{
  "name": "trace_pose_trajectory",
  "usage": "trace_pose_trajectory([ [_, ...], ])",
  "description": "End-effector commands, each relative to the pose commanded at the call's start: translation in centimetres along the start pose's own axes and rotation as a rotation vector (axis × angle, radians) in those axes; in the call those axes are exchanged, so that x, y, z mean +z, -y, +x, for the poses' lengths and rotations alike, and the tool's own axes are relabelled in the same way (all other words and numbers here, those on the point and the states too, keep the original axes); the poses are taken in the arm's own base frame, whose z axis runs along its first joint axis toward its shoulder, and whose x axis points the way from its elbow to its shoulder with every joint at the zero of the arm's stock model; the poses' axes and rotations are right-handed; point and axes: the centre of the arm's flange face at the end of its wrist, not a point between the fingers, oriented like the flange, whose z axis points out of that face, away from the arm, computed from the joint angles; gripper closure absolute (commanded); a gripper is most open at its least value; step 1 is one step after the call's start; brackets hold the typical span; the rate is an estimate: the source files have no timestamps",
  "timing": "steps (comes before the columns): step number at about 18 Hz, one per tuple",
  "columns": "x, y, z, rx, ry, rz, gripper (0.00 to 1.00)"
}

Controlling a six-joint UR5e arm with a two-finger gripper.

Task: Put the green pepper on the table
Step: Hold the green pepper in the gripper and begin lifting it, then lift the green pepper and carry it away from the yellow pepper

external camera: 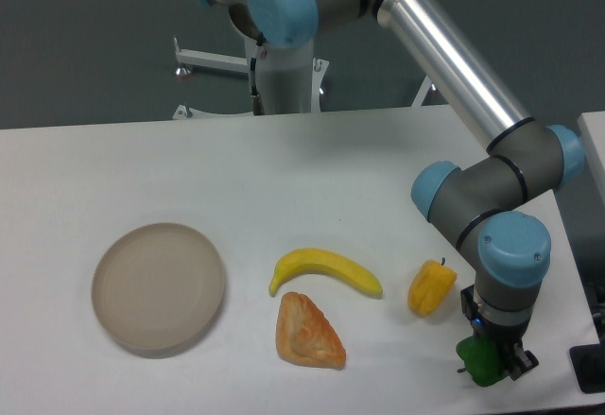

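Note:
The green pepper (479,363) is a small dark-green lumpy shape near the front right edge of the white table (284,179). My gripper (493,363) points down over it with its fingers around the pepper, which is partly hidden by them. I cannot tell whether the pepper touches the tabletop. The jaws appear closed on the pepper.
A yellow-orange pepper (431,287) lies just left of the gripper. A banana (326,271) and a croissant (307,332) lie in the front middle. A round beige plate (159,287) is at the left. The table's right edge is close to the gripper.

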Motion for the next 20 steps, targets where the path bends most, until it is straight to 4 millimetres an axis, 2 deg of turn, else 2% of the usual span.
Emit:
trace_pose_trajectory([
  [10,-0.9,-0.4,0.5,-0.011,-0.022,-0.001,0.56],
  [14,-3.2,-1.2,1.4,-0.011,-0.065,0.020,0.56],
  [20,-7.2,-2.4,5.3,-0.027,-0.110,0.072,0.56],
])
